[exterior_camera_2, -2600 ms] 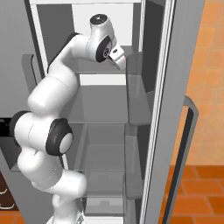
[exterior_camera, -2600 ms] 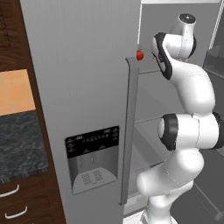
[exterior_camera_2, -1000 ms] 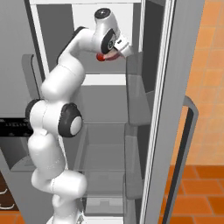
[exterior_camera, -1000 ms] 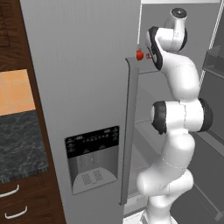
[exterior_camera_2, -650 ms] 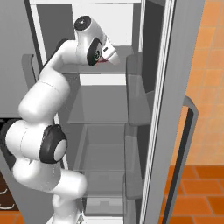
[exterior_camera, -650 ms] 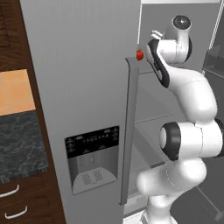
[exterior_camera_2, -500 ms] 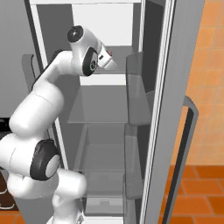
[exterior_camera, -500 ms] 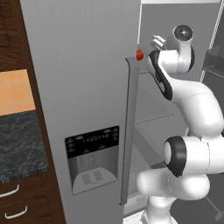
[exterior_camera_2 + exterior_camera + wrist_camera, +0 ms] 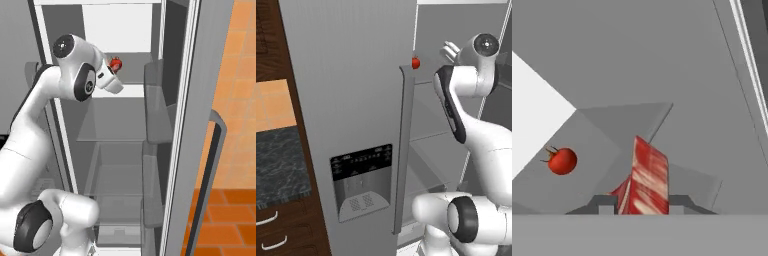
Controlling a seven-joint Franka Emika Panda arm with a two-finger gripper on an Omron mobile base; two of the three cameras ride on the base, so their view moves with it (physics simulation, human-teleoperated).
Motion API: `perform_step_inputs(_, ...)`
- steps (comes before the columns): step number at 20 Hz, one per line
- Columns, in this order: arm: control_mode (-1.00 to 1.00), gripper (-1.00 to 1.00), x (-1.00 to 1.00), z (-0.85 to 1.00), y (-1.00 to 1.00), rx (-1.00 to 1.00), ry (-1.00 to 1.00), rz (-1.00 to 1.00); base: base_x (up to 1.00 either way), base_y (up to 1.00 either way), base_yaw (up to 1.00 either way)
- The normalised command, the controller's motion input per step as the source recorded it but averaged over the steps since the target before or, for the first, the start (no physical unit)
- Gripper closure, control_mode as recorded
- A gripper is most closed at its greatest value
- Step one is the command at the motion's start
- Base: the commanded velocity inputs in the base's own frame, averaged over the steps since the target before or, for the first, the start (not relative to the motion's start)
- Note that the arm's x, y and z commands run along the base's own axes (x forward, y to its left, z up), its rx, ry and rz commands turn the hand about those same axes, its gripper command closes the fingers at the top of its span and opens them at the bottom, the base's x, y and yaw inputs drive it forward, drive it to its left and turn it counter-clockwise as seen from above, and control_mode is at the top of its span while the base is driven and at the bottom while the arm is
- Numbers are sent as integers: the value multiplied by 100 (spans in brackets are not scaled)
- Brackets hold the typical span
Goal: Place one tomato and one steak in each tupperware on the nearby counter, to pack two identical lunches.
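Open grey fridge (image 9: 125, 115) w/ dispenser panel (image 9: 362, 181), orange tiles (image 9: 240, 75)

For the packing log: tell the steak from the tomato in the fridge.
The steak is a flat, red-and-white marbled slab; the tomato is a small, round, plain red ball with a stem. The steak stands on edge, clamped in the hand; the tomato rests apart on the shelf, untouched. Both are red.

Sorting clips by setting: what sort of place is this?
A simulated home kitchen, most likely: an open fridge holding a tomato and steak, beside a black marbled counter over wooden drawers.
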Motion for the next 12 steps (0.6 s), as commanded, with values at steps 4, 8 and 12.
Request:
perform_step_inputs(4,-100,100,-100,-62,32,2,21,3,0,0,0)
perform_step_inputs(8,-100,100,-100,-100,21,0,13,11,0,0,0)
perform_step_inputs(12,-100,100,-100,-98,1,0,11,15,0,0,0)
